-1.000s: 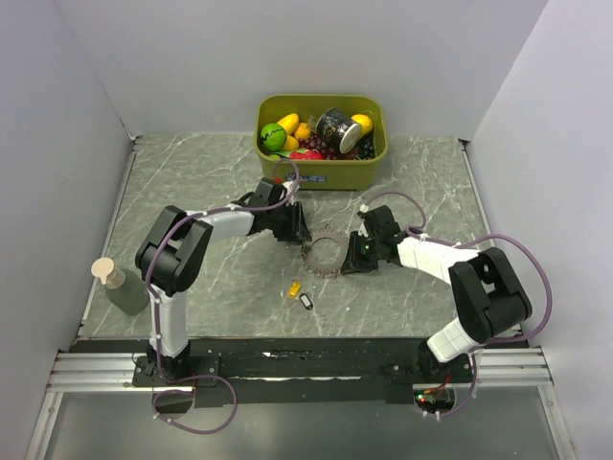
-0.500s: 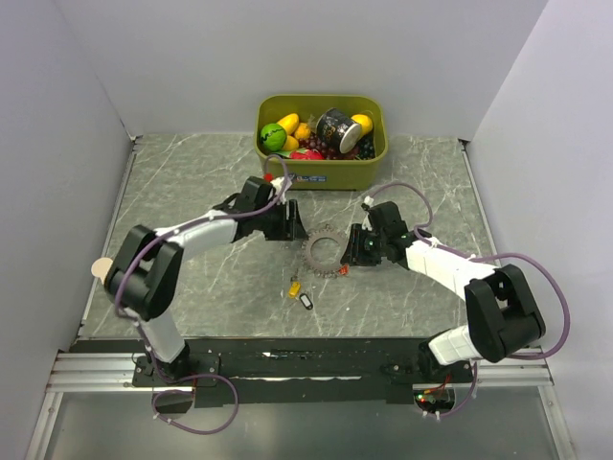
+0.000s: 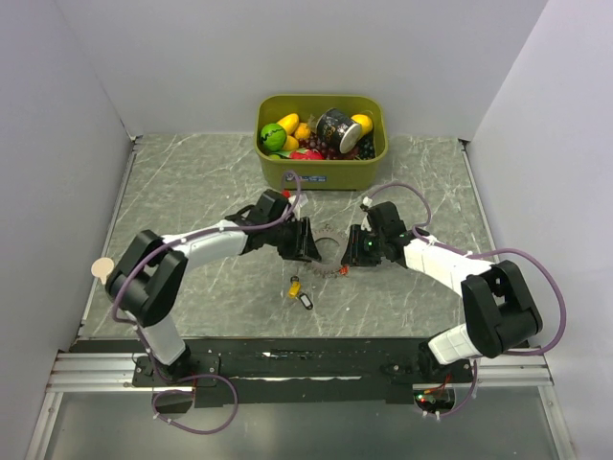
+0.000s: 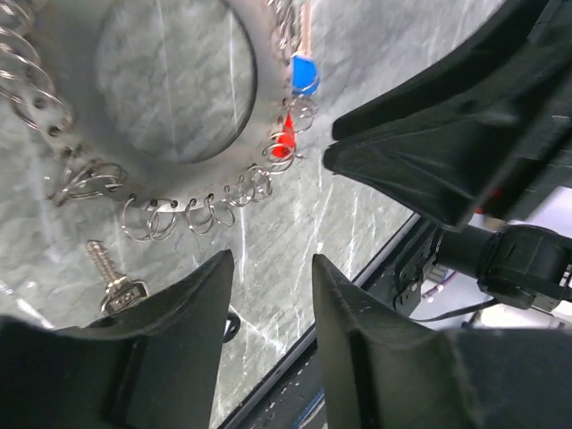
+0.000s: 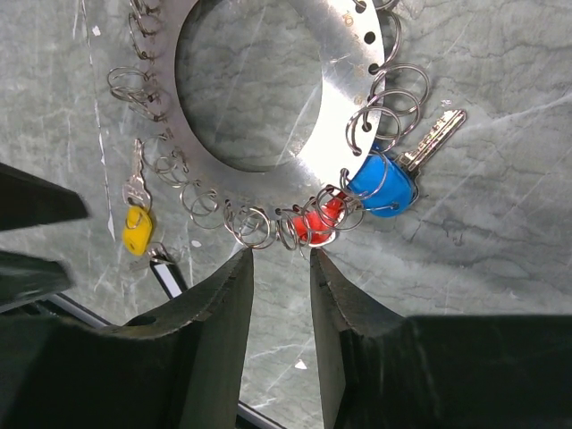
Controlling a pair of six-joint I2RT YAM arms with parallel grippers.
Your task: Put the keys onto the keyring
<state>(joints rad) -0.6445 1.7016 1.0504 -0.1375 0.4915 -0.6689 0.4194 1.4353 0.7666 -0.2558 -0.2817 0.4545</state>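
Keyring (image 5: 349,98), grey metal, loop-rimmed, carries blue-tagged key (image 5: 380,186), red-tagged key (image 5: 315,223); yellow-tagged key (image 3: 294,287), black-tagged key (image 3: 306,302) loose at 7 o'clock. My left gripper (image 4: 268,268), right gripper (image 5: 279,259) narrow, empty. Next: pinch yellow.

Olive bin (image 3: 321,175) of toy fruit (image 3: 274,137) and a dark tin (image 3: 335,126) on grey marbled table (image 3: 192,182)

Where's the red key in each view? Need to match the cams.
Top external: red key, a small red spot at the near-right rim of the ring, between the two arms.
Left wrist: red key above centre, among the ring's wire loops, just below the blue key.
Right wrist: red key low centre, left of the blue key.
Shared landmark: the ring with its wire loops.
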